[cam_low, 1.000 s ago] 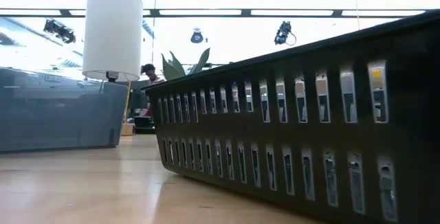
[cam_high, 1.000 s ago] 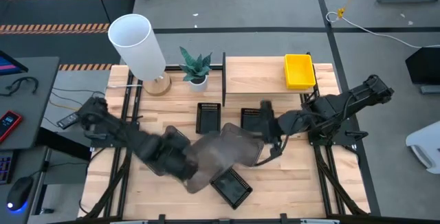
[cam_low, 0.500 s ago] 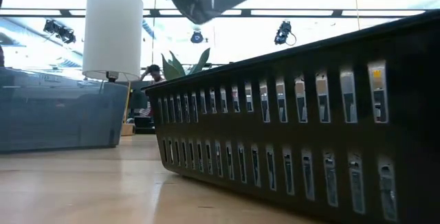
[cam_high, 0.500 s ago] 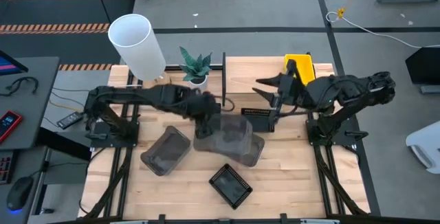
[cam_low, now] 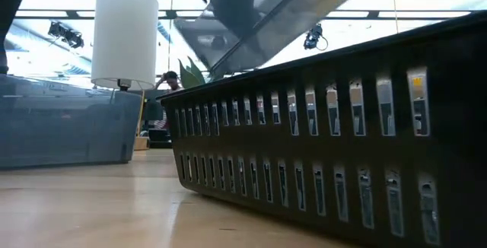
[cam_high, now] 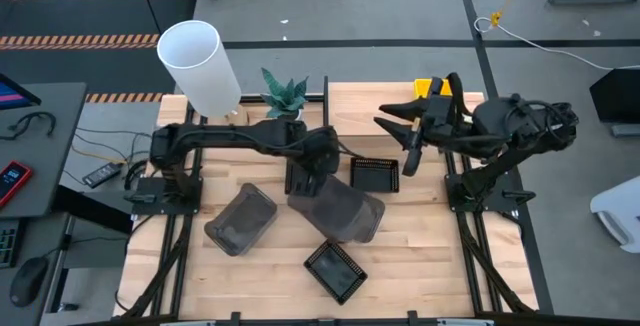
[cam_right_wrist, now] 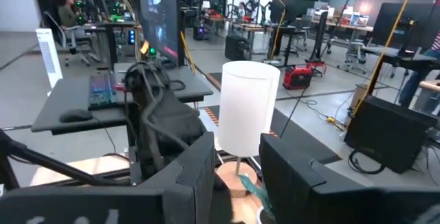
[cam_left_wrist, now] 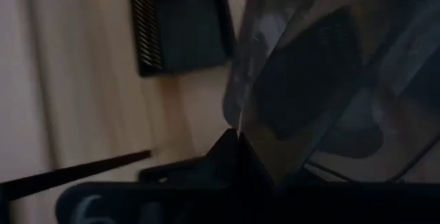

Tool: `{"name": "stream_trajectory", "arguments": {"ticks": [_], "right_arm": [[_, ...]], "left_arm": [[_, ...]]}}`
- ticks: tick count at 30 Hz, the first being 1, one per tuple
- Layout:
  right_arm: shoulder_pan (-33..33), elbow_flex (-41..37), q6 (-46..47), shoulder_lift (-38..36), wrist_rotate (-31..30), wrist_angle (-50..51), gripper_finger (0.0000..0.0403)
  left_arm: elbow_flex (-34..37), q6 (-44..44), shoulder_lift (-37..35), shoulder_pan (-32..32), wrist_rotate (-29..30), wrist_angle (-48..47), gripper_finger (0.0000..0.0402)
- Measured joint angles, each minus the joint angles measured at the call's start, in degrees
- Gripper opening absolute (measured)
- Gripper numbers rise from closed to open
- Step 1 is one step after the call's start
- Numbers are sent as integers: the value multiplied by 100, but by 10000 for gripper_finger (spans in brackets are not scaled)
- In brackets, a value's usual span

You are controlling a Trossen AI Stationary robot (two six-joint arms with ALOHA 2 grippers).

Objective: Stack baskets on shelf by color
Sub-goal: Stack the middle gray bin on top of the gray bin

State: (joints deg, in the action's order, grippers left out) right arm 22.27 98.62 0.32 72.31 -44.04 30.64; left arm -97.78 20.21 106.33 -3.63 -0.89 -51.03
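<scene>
My left gripper (cam_high: 312, 171) is shut on a smoky grey basket (cam_high: 342, 208) over the table's middle; the basket also shows raised and tilted in the low view (cam_low: 266, 12). A second grey basket (cam_high: 240, 218) rests on the table at the left. Black mesh baskets sit at the near middle (cam_high: 337, 269), by the shelf (cam_high: 375, 174) and partly under my left arm (cam_high: 300, 171). A yellow basket (cam_high: 436, 91) sits on the light-wood shelf (cam_high: 360, 111). My right gripper (cam_high: 393, 138) is open and empty, raised over the shelf. My left gripper pinches the grey basket's rim (cam_left_wrist: 237, 124) at its far end between its two fingers, coming from above. The basket hangs tilted below the fingers, lifted clear of the table, its near end lower.
A white lamp (cam_high: 200, 66) and a small potted plant (cam_high: 285, 96) stand at the table's far left. The nearest black mesh basket fills the low view's foreground (cam_low: 342, 157). Bare wood shows at the table's near left and near right.
My left gripper has carried one grey basket toward the far edge and the shelf; the basket now hangs tilted. The other grey basket is left lying at the left. My right gripper has risen from beside the black basket and gone toward the far edge, over the shelf.
</scene>
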Motion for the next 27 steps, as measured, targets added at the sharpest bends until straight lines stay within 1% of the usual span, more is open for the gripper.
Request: {"name": "stream_trajectory", "arguments": {"ticks": [3,8,20,27], "right_arm": [[12,1,14,36,-3,-4,122],[12,1,15,153,-1,-13,122],[21,-3,233,369,38,-9,122],[68,-3,295,363,62,-16,122]], "left_arm": [[5,-9,217,-101,-233,-17,15],[7,-256,484,-158,-236,34,15],[1,-655,653,-171,139,-78,15],[1,-1084,659,-158,119,-36,15]]}}
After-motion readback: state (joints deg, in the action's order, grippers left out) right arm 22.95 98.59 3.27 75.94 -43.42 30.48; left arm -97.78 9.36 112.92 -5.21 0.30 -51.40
